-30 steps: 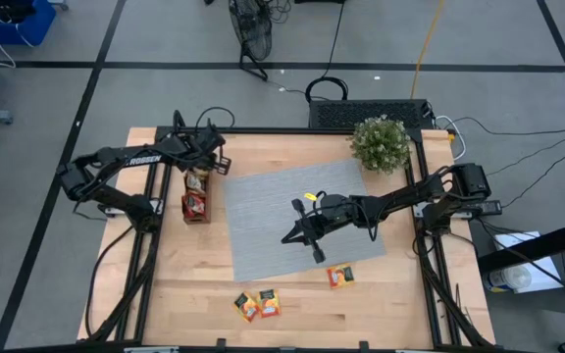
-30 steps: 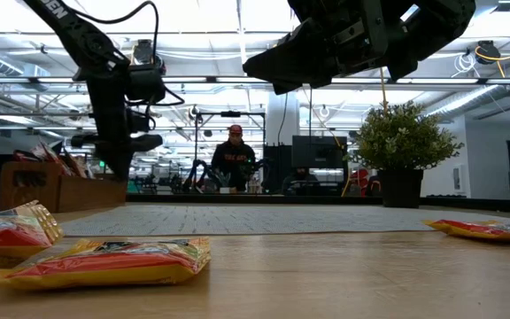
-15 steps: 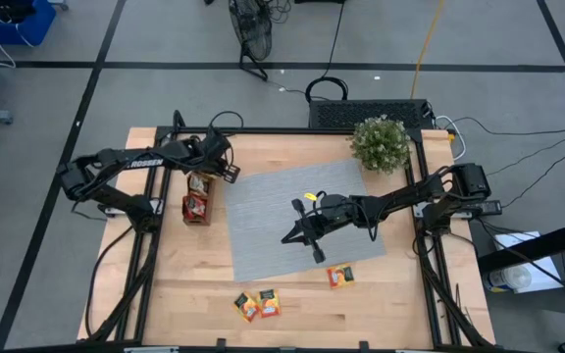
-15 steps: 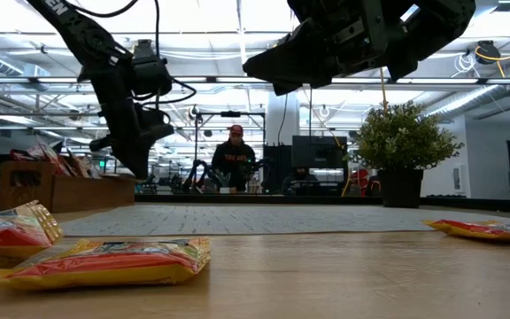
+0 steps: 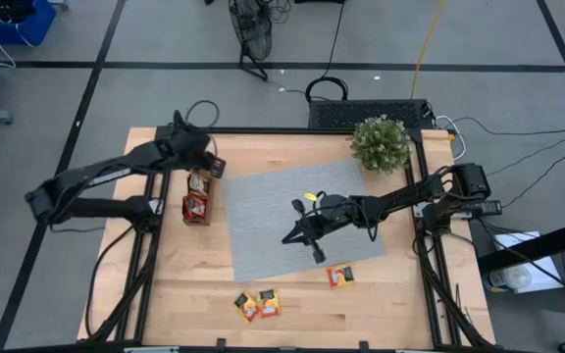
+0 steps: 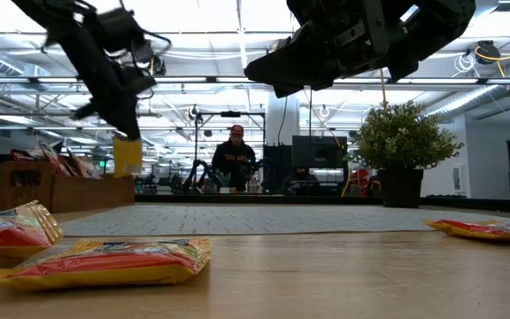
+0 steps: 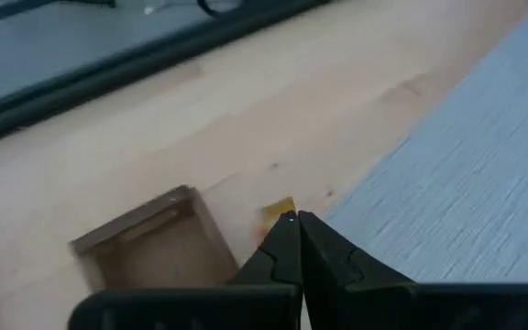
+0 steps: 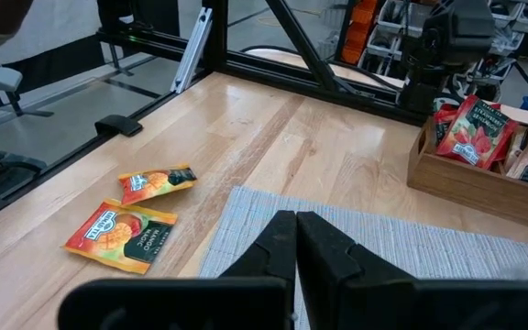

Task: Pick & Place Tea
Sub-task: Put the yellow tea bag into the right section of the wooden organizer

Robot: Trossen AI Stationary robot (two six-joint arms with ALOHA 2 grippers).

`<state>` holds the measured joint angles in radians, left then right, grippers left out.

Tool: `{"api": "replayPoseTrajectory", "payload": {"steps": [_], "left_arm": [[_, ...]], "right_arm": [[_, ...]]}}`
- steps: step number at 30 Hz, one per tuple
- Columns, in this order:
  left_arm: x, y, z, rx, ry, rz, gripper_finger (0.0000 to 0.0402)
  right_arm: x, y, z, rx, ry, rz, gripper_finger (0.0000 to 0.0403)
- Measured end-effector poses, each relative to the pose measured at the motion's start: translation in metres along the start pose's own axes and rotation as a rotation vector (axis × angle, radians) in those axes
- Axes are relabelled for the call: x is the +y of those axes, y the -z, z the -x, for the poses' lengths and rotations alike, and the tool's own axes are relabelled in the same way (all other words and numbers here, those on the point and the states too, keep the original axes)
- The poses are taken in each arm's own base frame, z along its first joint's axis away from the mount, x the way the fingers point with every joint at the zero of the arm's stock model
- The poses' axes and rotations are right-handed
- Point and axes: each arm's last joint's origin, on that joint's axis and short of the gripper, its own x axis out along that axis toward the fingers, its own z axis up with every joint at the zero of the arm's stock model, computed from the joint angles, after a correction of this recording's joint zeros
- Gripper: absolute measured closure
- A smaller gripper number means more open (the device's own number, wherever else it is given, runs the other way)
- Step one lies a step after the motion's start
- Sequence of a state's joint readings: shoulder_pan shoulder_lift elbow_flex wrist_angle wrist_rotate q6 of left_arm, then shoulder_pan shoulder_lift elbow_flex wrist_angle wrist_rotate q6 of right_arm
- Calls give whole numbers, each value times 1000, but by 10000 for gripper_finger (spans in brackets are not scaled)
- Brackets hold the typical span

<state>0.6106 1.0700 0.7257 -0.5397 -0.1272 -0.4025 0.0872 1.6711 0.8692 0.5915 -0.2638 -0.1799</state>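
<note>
Left gripper (image 5: pixel 214 165), seen from above, hangs over the far end of the brown wooden compartment tray (image 5: pixel 196 196) at the left edge of the grey woven mat (image 5: pixel 297 218); its dark fingers are pressed onto a small yellow tea sachet (image 5: pixel 214 168), barely visible there. Red-faced sachets (image 5: pixel 196 204) stand packed in the tray's compartments. On the bare pale wood table (image 5: pixel 390 304) lie three more flat square sachets: an orange-and-red pair (image 5: pixel 257 305) touching each other near the front edge, lying slightly askew to it, and a single one (image 5: pixel 339 277) just off the mat's near edge. Right gripper (image 5: pixel 292 235) hangs over the middle of the ribbed mat, fingers together, holding nothing. A bushy green potted plant (image 5: pixel 380 143) stands at the mat's far right corner.

From table height, the yellow sachet (image 6: pixel 127 156) hangs upright from the left gripper (image 6: pixel 124 133), its long axis vertical, above the tray (image 6: pixel 51 188), where sachets lean at a slant. Glossy, crinkled foil packets (image 6: pixel 104 261) lie flat in the foreground, with another (image 6: pixel 485 229) at the right. The right arm fills the top of this view.

Through the left wrist camera, the closed fingertips (image 7: pixel 287 240) pinch the sachet, of which only a yellow corner (image 7: pixel 278 209) pokes past them, above an empty square tray compartment (image 7: pixel 149 243) with plain wooden walls.

Through the right wrist camera, the shut right gripper (image 8: pixel 296 229) hovers over the mat; two orange sachets (image 8: pixel 126 234) lie flat on the wood grain, nearly touching, and the tray (image 8: pixel 484 170) holds upright red packets.
</note>
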Motion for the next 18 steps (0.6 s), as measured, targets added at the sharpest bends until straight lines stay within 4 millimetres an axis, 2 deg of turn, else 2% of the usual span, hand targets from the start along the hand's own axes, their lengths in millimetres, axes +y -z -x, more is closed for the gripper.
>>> {"api": "replayPoseTrajectory", "payload": {"steps": [6, 10, 18], "left_arm": [[26, 10, 16, -70, -46, 98, 401], [40, 21, 14, -70, -88, 149, 401], [55, 35, 2, -56, -162, 187, 401]], "right_arm": [[0, 0, 0, 0, 0, 5, 403], [0, 0, 0, 5, -1, 11, 403], [0, 1, 0, 12, -3, 14, 403]]}}
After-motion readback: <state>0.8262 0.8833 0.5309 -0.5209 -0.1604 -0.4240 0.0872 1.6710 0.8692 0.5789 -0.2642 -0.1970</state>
